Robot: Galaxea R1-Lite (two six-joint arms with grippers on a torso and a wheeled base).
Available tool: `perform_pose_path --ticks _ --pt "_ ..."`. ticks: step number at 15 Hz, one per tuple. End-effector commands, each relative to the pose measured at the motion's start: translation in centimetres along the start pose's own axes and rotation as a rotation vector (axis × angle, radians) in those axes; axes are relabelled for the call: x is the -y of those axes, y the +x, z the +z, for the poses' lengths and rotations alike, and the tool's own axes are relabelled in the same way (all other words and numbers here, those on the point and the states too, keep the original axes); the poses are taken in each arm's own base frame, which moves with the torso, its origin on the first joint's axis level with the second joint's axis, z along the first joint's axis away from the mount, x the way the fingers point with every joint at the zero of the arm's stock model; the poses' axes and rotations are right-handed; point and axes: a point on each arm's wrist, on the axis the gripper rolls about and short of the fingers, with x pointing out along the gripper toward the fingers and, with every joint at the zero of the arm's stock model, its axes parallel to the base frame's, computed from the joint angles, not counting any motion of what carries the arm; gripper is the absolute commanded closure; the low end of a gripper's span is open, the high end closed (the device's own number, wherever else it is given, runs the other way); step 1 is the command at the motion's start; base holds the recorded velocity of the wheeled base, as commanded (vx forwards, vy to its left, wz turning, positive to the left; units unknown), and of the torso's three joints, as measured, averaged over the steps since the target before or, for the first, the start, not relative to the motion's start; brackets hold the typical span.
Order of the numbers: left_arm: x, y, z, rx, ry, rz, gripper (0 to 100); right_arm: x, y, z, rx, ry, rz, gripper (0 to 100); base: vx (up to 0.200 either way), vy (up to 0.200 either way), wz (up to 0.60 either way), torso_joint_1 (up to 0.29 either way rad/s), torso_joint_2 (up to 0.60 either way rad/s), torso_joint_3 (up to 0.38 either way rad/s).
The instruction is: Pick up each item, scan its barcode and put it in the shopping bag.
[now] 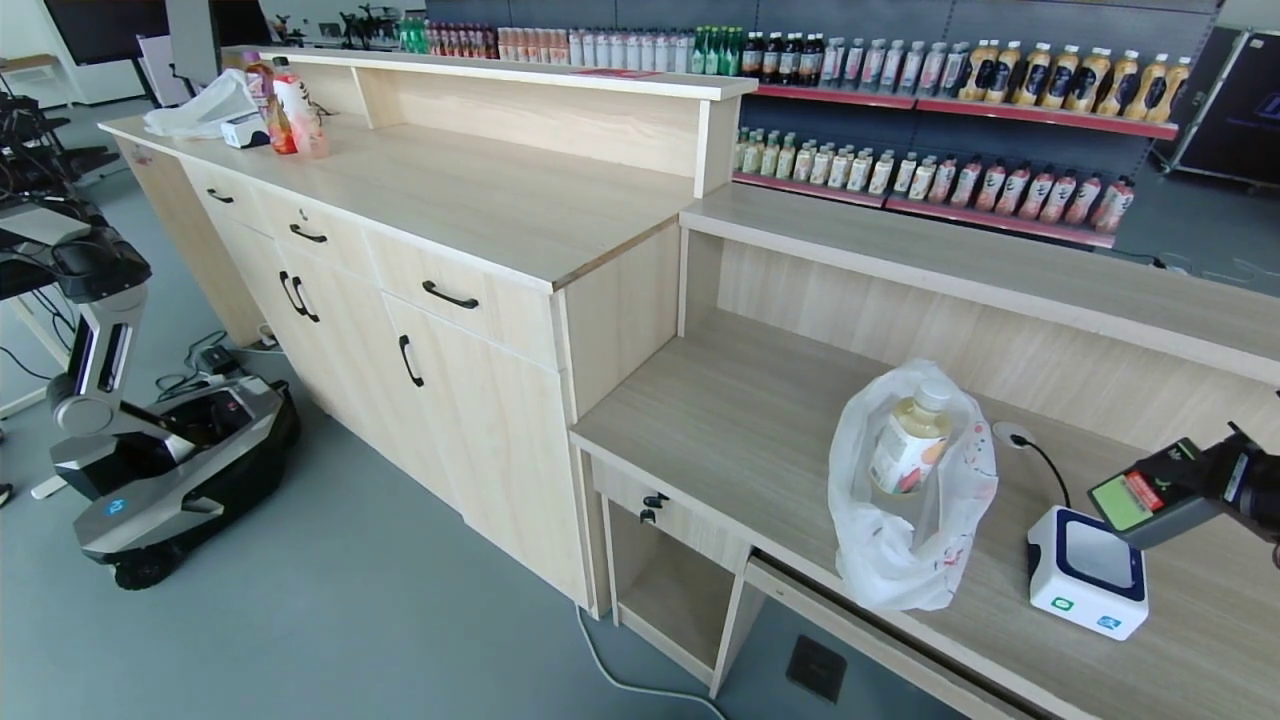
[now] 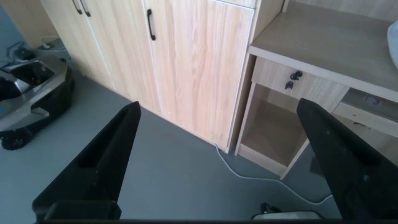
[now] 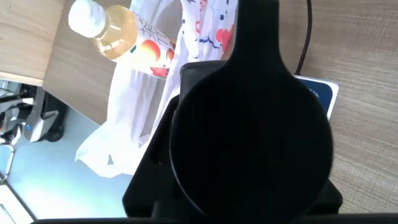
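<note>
Left claw (image 2: 219, 106): fingers spread wide, holding nothing, above the grey floor (image 2: 186, 177) before the cupboard doors (image 2: 186, 56).

Lower counter (image 1: 740, 420): a white scanner (image 1: 1087, 590) sits near the front edge. The right claw (image 1: 1205, 480) grips a dark packet (image 1: 1150, 497) with a green label, tilted, just above the scanner. Beside the scanner stands the white shopping bag (image 1: 880, 540), with a pale bottle (image 1: 910, 440) upright inside.

Farther off, the taller counter (image 1: 480, 190) carries two bottles (image 1: 285, 105). Stocked shelves (image 1: 1000, 105) stand behind.
</note>
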Motion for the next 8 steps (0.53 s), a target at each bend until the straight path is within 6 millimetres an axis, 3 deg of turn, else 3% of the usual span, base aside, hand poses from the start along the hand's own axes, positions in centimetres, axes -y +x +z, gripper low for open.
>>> perform_pose_path --ticks 1,8 --pt "0.0 0.0 0.0 0.0 0.0 0.0 0 0.5 0.7 -0.2 -0.018 0.0 0.008 100 0.0 0.0 0.0 0.0 0.0 0.0" --pt "0.0 0.0 0.0 0.0 0.0 0.0 0 1.8 2.5 -0.9 -0.029 -0.084 0.013 100 0.0 0.0 0.0 0.0 0.0 0.0"
